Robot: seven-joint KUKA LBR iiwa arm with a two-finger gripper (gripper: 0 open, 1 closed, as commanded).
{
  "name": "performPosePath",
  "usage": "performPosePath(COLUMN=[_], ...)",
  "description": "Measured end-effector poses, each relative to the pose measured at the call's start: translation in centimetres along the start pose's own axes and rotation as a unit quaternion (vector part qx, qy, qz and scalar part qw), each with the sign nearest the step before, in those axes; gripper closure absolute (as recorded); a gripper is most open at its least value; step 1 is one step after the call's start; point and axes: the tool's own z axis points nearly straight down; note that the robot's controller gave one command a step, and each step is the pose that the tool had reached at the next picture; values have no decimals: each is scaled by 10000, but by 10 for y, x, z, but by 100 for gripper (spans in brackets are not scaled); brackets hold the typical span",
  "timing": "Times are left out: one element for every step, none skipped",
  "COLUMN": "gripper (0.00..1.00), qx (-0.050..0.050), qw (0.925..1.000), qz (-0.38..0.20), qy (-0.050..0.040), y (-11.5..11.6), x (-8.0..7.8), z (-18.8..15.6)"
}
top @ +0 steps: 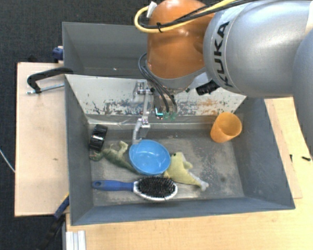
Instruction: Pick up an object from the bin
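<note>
My gripper [138, 133] hangs near the back of the bin, its tip just above the rear rim of a blue bowl [149, 158]. The bowl sits upright in the middle of the bin floor. It lies on top of a green soft toy animal [113, 154], and a separate pale yellow-green one [183, 172] sticks out to the bowl's right. Left of the gripper, a small black roll-shaped thing [98, 138] lies on the floor.
A hairbrush [146, 188] with a blue handle and black bristles lies along the front wall. An orange cup [226, 127] rests at the back right. The arm's orange cover and cables hang over the back wall.
</note>
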Motion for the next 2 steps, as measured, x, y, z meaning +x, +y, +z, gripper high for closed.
performPosePath(gripper=[0,100], qx=[4,-22], qw=[9889,9888], qz=[1488,1491], qy=[2,-30], y=[20,20], x=[24,22], z=[136,131])
